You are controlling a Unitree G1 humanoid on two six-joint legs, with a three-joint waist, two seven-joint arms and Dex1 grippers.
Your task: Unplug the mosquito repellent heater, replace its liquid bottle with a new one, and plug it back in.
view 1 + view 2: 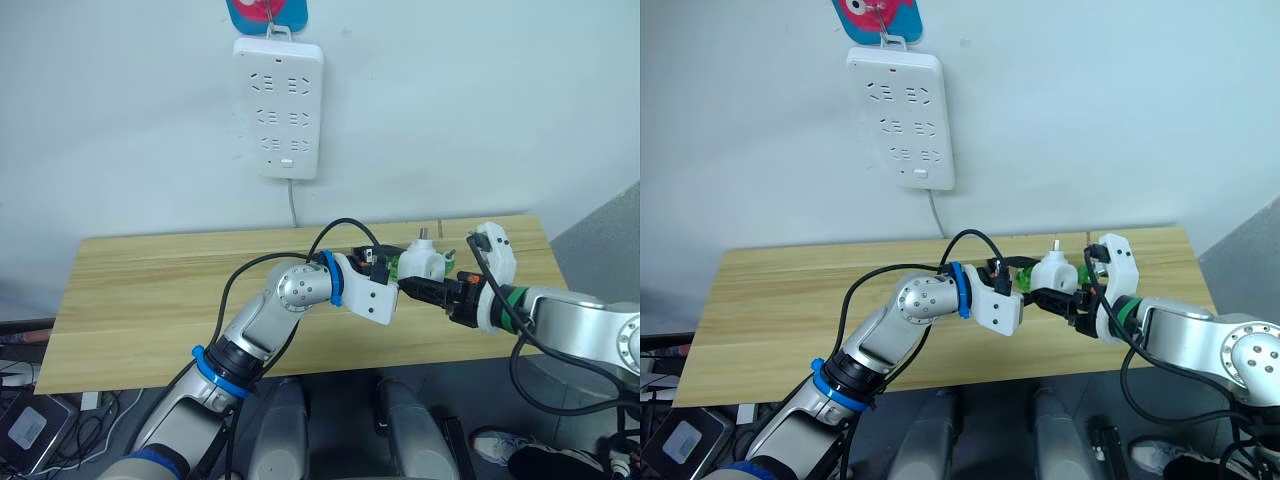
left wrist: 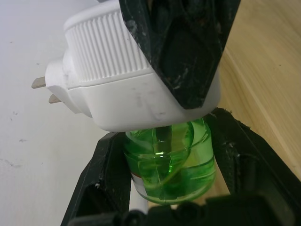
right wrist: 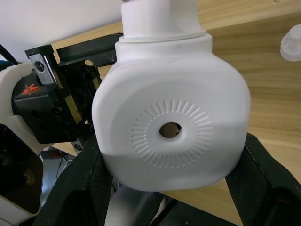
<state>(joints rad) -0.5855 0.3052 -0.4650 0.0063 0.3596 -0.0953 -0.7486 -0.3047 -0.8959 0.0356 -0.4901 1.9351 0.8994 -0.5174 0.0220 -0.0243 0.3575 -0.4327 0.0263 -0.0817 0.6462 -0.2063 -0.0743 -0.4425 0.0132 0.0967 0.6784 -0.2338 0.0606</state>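
Observation:
The mosquito repellent heater, a white rounded unit, hangs in the air over the wooden table between both grippers. Its two metal prongs are free of any socket. A green liquid bottle sticks out of the heater's underside. My left gripper is shut on that bottle, a black finger on either side. My right gripper is shut on the heater's white body, and its fingers clamp the two sides. The vented round face looks into the right wrist camera.
A long white multi-socket power strip hangs on the wall above the table's far edge, its cable dropping behind the table. A small white cap lies on the table near the heater. The table's left half is bare wood.

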